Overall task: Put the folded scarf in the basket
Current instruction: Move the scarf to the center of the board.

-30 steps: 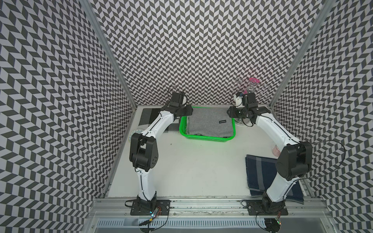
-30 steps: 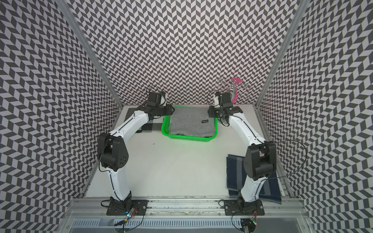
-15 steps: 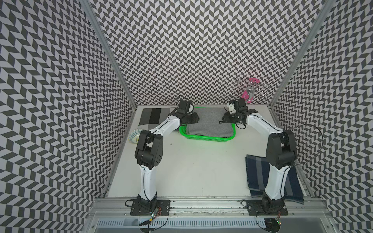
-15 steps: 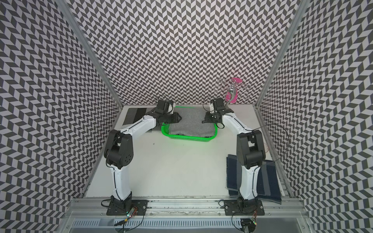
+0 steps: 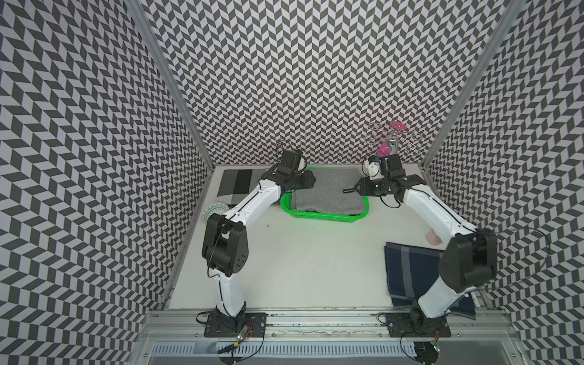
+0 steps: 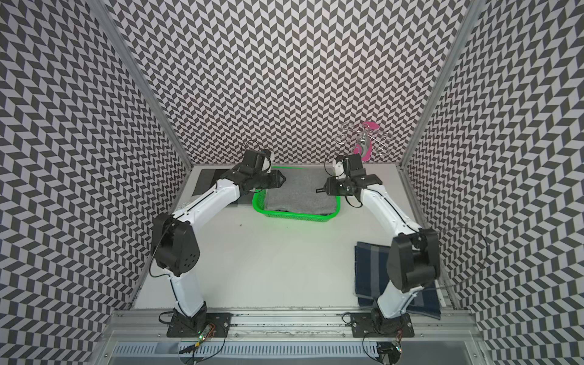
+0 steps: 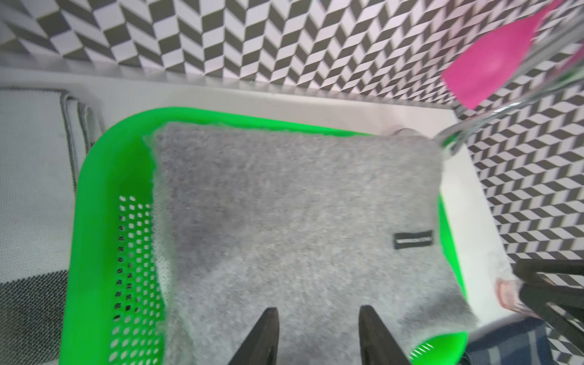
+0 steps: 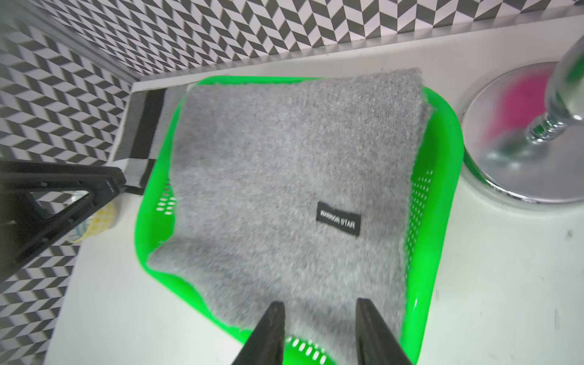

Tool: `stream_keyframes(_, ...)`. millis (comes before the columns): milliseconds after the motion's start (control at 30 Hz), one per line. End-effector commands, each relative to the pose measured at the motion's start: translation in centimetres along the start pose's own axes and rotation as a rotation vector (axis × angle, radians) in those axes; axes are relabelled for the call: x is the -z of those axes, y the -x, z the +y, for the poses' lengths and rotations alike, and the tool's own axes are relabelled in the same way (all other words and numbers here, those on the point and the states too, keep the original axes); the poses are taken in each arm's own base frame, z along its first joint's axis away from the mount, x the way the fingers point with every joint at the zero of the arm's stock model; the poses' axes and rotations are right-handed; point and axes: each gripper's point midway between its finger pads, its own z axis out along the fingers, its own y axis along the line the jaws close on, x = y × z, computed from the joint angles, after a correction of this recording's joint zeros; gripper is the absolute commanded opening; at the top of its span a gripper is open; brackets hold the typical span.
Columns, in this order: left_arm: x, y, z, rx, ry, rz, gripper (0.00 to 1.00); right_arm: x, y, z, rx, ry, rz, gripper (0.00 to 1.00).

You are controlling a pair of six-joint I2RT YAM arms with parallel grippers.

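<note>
Nearest the rail, a navy cloth [image 5: 407,271] lies under the right arm, well apart from the work and of no concern here.

Further in sits the basket [image 5: 325,217], and the scarf [image 5: 325,192] is in it – grey, folded, label [image 8: 338,219] up. It fills the basket almost wall to wall. In the wrist views its edges ride over the rim at a corner or two, so it looks laid in rather than fully seated.

The left gripper [image 7: 317,311] and right gripper [image 8: 319,303] hover above opposite ends of the basket. Both are released: jaws parted, nothing between them, the knit visible below the gap.

The step in hand, I judge, is clearing away – or one last tuck. To do it well, rise straight up before swinging out, since fuzzy knit could catch a fingertip and drag the fold loose. If tucking, press the overhanging corner down inside the wall rather than pinching it.

Beyond are a striped cloth [image 5: 238,186] and a chrome stand [image 8: 518,142] just beside the basket; the right arm should mind the stand.
</note>
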Motion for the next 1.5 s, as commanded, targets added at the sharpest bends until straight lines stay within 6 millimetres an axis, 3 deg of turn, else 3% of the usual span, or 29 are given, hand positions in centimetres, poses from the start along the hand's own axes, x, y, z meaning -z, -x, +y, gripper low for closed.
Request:
stream_keyframes(0, 2.2, -4.3, -5.5, -0.013, -0.122, 0.063, 0.44, 3.1, -2.4, -0.2, -0.084, -0.028, 0.020, 0.42)
stream_keyframes(67, 2.8, -6.6, -7.1, 0.000, -0.170, 0.066, 0.44, 4.2, -4.5, -0.4, -0.136, -0.029, 0.048, 0.43)
stream_keyframes(167, 3.3, -8.1, -7.0, 0.021, -0.169, 0.059, 0.44, 5.3, -9.0, -2.0, -0.221, -0.113, 0.154, 0.43)
stream_keyframes(267, 3.1, -7.8, -6.6, -0.028, -0.140, 0.065, 0.44, 6.3, -13.9, -3.9, -0.275, -0.244, 0.239, 0.48)
stream_keyframes(367, 2.9, -7.2, -5.8, -0.050, -0.123, 0.066, 0.45, 7.5, -16.9, -5.6, -0.290, -0.365, 0.242, 0.52)
stream_keyframes(500, 3.3, -6.6, -5.7, -0.055, -0.157, 0.054, 0.45, 6.6, -21.6, -8.0, -0.343, -0.432, 0.298, 0.56)
stream_keyframes(600, 3.5, -6.7, -5.5, -0.072, -0.164, 0.056, 0.45, 6.1, -23.6, -9.9, -0.336, -0.529, 0.342, 0.57)
stream_keyframes(667, 3.4, -7.2, -5.2, -0.069, -0.176, 0.063, 0.45, 6.1, -24.5, -11.1, -0.347, -0.584, 0.351, 0.57)
stream_keyframes(767, 3.0, -8.0, -4.6, -0.058, -0.190, 0.084, 0.45, 5.5, -24.4, -11.1, -0.366, -0.586, 0.356, 0.58)
stream_keyframes(900, 2.9, -8.8, -4.1, -0.048, -0.194, 0.098, 0.45, 4.6, -26.2, -12.0, -0.356, -0.618, 0.420, 0.53)
stream_keyframes(1000, 3.2, -9.2, -3.5, -0.046, -0.187, 0.100, 0.45, 4.0, -26.5, -12.3, -0.358, -0.626, 0.432, 0.44)
stream_keyframes(1267, 4.1, -9.4, -2.1, -0.026, -0.179, 0.102, 0.44, 2.5, -28.3, -12.6, -0.360, -0.614, 0.500, 0.42)
stream_keyframes(1467, 4.9, -10.3, -1.2, -0.003, -0.171, 0.111, 0.44, 1.5, -28.5, -11.8, -0.343, -0.559, 0.502, 0.09)
